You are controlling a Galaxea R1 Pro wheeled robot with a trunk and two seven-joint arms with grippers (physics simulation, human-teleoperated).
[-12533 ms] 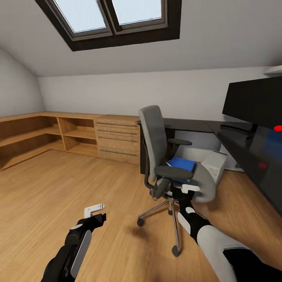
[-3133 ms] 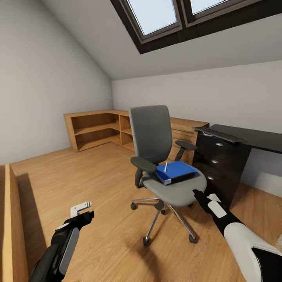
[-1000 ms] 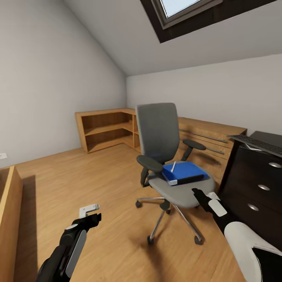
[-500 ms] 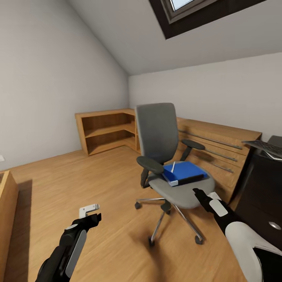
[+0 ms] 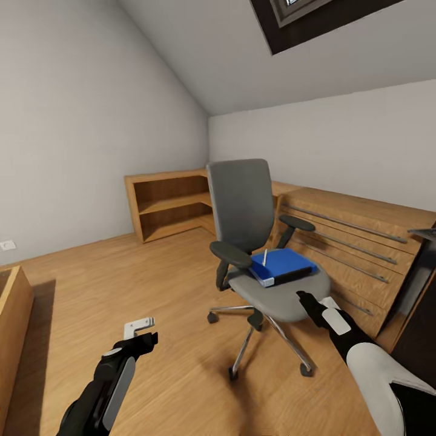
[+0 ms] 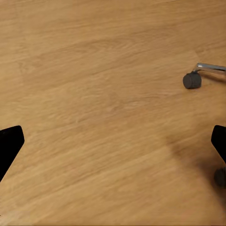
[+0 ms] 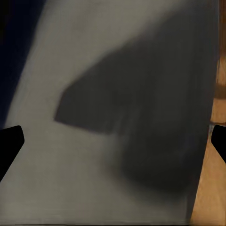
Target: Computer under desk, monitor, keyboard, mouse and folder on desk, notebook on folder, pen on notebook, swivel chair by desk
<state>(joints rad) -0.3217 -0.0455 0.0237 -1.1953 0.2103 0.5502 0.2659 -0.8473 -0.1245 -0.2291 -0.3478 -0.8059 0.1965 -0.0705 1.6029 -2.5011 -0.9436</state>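
The swivel chair point(image 5: 245, 209) stands mid-room on the wood floor, its grey back facing away from me. On its seat lies the blue folder point(image 5: 283, 264) with the thin white pen point(image 5: 264, 256) on top; I cannot make out the notebook. My right gripper point(image 5: 310, 301) is open at the seat's front edge, and the right wrist view has the grey seat point(image 7: 70, 179) close under the right gripper point(image 7: 113, 141). My left gripper point(image 5: 142, 331) hangs open over bare floor, left of the chair. A dark sliver of the desk point(image 5: 421, 315) shows at the right edge.
Low light-wood cabinets and open shelves point(image 5: 166, 206) line the far walls, with a drawer front point(image 5: 357, 248) behind the chair. A wooden edge point(image 5: 12, 327) stands at the left. A chair castor point(image 6: 191, 80) rolls near my left gripper point(image 6: 113, 146).
The whole picture has swung leftward, so the black desk drawers have slid out at the right. The chair, folder and both grippers keep the same places in the picture.
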